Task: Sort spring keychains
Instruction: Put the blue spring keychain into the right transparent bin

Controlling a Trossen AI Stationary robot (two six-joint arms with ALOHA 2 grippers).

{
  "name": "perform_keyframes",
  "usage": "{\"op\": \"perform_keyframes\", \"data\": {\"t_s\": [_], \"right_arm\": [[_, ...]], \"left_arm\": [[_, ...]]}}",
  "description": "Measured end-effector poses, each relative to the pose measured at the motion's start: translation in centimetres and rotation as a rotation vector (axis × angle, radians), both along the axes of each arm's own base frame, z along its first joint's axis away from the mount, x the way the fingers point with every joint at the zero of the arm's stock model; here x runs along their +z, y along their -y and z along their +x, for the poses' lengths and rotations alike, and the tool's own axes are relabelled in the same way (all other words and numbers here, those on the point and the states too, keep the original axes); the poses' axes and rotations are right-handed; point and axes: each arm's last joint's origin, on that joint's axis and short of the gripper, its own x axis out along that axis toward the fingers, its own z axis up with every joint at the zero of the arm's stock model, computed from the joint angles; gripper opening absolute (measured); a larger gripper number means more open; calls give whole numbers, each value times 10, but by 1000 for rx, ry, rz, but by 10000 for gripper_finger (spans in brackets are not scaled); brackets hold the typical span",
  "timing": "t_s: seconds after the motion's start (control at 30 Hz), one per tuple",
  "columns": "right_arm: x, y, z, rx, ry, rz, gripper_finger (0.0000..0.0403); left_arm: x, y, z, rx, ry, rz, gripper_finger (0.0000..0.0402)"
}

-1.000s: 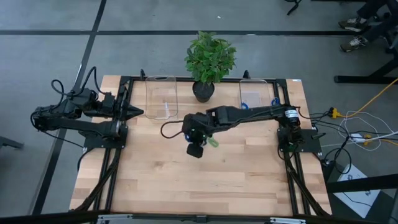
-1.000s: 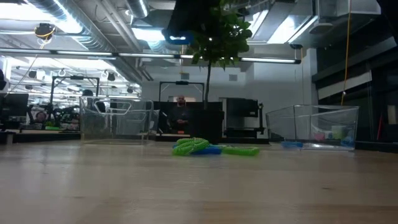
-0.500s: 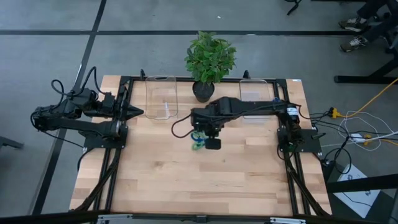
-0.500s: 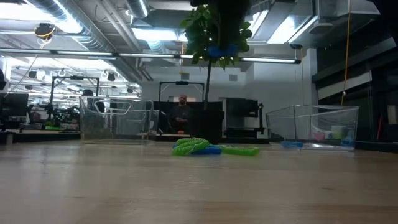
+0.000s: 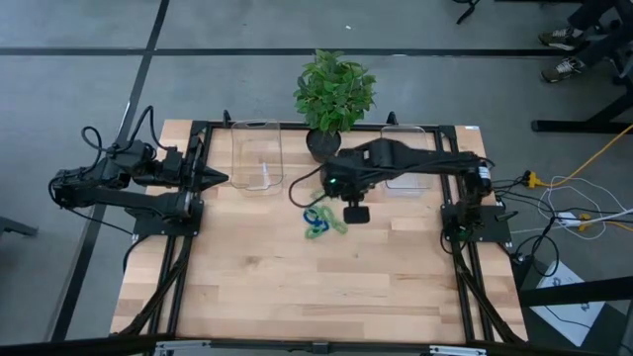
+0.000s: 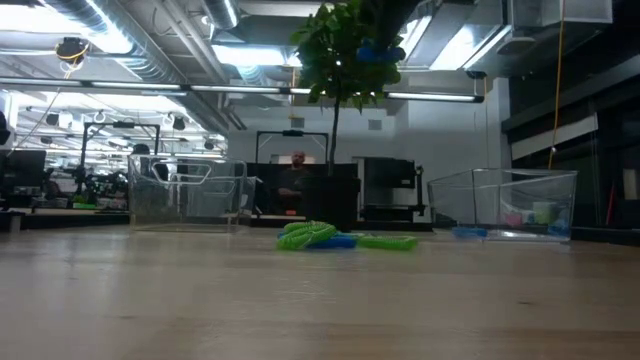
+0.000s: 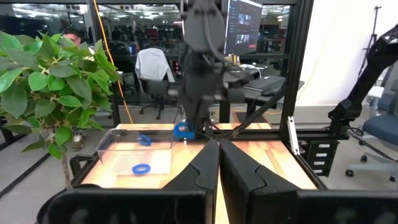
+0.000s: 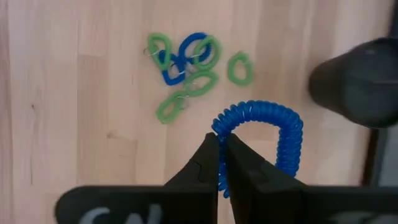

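Observation:
A pile of small light green and blue spring keychains [image 5: 321,222] lies on the wooden table near its middle. It also shows in the right wrist view [image 8: 186,68] and the low view [image 6: 335,238]. My right gripper [image 5: 337,191] is high above the table, just far-right of the pile, shut on one blue keychain [image 8: 267,127], which also shows in the low view [image 6: 376,52]. My left gripper [image 5: 220,179] waits shut at the table's left, near the left clear bin [image 5: 257,153]. My right gripper pinches the blue keychain's coil at one end of its loop [image 8: 219,129] between its two fingers. The fingers come from above, pointing down. The keychain is lifted well clear of the table, and its loop curves out to one side of the fingers.
A potted plant [image 5: 332,94] stands at the table's far edge between the two clear bins. The right bin [image 7: 134,152] holds blue keychains [image 7: 141,168] and is partly under my right arm [image 5: 415,163]. Bare tabletop lies toward the near edge.
My right gripper has moved up from the pile and toward the table's far right, toward the right bin, carrying the blue keychain lifted clear. The pile on the table has stayed where it was.

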Motion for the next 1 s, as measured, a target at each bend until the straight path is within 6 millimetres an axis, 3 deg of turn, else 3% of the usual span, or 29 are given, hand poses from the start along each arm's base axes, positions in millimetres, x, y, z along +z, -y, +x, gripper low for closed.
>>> {"op": "perform_keyframes", "data": {"t_s": [0.5, 0.8, 1.0], "right_arm": [[70, 15, -81, -93, 190, -132, 14], [98, 17, -127, -198, 307, -170, 14], [104, 19, -142, -325, 352, -212, 14]], "left_arm": [[0, 0, 0, 0, 0, 0, 9], [0, 0, 0, 0, 0, 0, 9], [0, 0, 0, 0, 0, 0, 11]]}}
